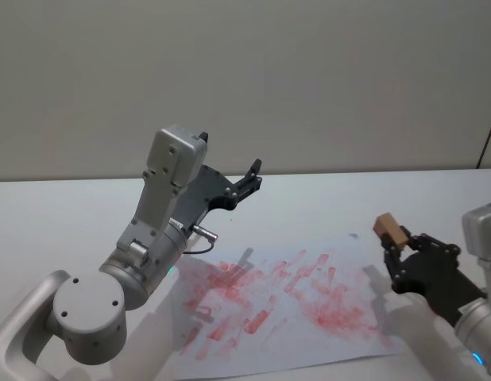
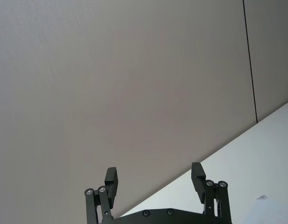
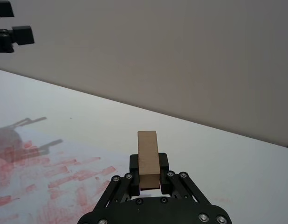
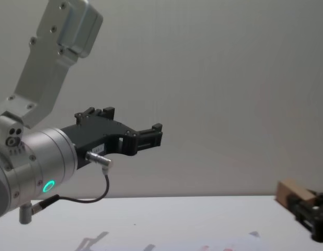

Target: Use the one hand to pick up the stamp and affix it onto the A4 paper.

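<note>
Fingers of the right gripper [image 1: 395,249] [image 3: 148,164] clamp the stamp [image 1: 389,229] [image 3: 148,151] [image 4: 294,191], lifted off the table [image 1: 71,214] at 3 o'clock of the A4 paper [image 1: 297,343] in the head view. That sheet lies flat, smeared with red marks. At its 11 o'clock, the left gripper [image 1: 250,175] [image 2: 154,180] [image 4: 151,135] hangs raised, its 2 jaws spread wide.

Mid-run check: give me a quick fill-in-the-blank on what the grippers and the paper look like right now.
The right gripper is ____ on the stamp.
The smeared marks on the A4 paper are ____ in colour.
The left gripper, up in the air, holds ____.
Missing words: shut; red; nothing.
</note>
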Controlling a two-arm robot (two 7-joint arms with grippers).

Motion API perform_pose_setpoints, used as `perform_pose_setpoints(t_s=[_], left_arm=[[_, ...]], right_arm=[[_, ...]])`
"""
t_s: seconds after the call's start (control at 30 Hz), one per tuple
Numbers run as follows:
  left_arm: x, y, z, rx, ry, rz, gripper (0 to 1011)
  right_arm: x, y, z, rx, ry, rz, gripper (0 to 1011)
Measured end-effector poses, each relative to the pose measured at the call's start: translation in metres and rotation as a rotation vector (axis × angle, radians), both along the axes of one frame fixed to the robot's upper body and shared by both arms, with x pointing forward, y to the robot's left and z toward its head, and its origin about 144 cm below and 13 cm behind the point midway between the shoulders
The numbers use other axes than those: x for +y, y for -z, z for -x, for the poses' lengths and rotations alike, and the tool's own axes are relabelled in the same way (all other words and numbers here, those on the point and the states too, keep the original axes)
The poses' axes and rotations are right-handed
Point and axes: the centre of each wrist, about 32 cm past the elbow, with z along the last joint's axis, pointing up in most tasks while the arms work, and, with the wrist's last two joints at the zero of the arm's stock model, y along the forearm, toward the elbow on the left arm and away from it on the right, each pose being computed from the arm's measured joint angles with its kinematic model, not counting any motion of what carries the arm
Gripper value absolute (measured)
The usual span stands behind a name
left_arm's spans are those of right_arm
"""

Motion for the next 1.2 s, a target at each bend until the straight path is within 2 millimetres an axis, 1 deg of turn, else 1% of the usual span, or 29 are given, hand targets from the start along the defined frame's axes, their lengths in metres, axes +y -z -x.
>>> perform_pose_setpoints(t_s=[0.27, 0.57, 0.9, 1.2], left_arm=[[0.0, 0.0, 0.0, 0.0, 0.0, 0.0, 1001], [0.0, 0.0, 0.0, 0.0, 0.0, 0.0, 1001], [0.0, 0.0, 0.0, 0.0, 0.0, 0.0, 1001], [0.0, 0.0, 0.0, 0.0, 0.0, 0.0, 1001]], right_arm=[[0.01, 0.003, -0.012, 0.044, -0.079, -0.041, 216], [0.015, 0.007, -0.018, 0.138, -0.106, -0.042, 216], [0.016, 0.011, -0.022, 0.259, -0.099, 0.032, 216], [0.017, 0.012, -0.026, 0.304, -0.093, 0.074, 216]])
